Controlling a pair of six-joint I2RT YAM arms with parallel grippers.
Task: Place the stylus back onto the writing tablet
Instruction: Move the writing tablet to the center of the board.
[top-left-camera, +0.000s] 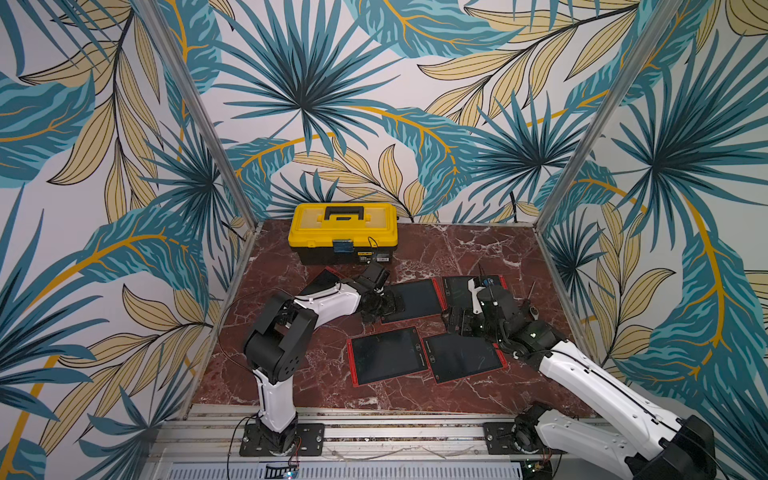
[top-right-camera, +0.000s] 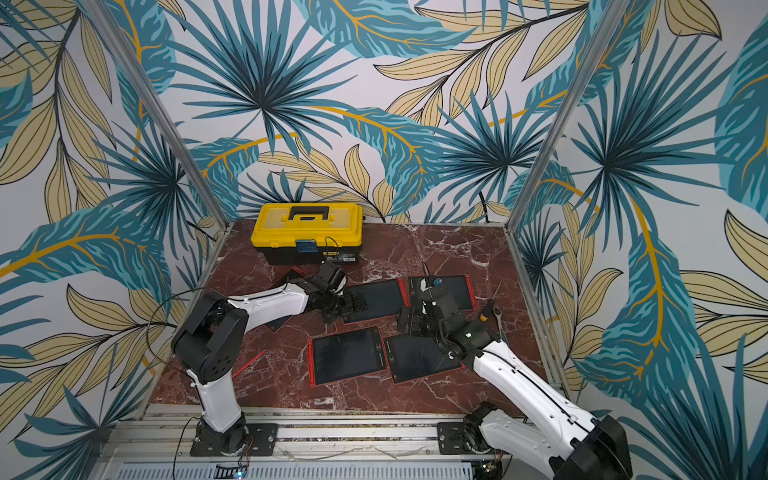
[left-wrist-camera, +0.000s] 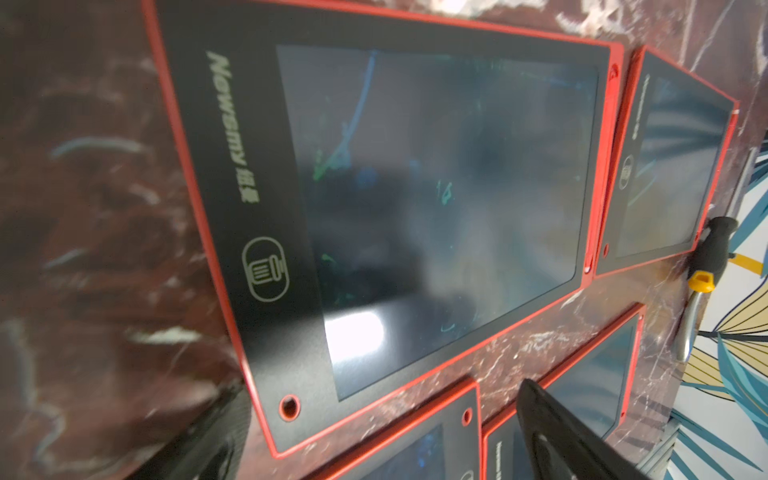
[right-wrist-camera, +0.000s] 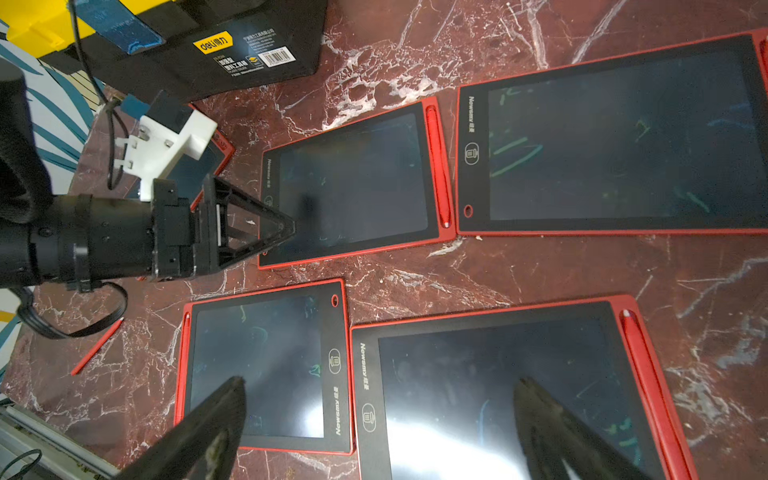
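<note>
A thin red stylus lies loose on the marble by the left arm's base, and it also shows in the right wrist view as the stylus. Several red-framed writing tablets lie flat in the middle of the table; some carry a docked stylus on one edge. My left gripper hovers open over the near corner of a back tablet, holding nothing. My right gripper stands open above the front tablets, also holding nothing. Neither gripper is near the loose stylus.
A yellow and black toolbox stands at the back left. A screwdriver with a black and yellow handle lies by the right wall. Another tablet lies partly under the left arm. Metal frame posts bound the table's sides.
</note>
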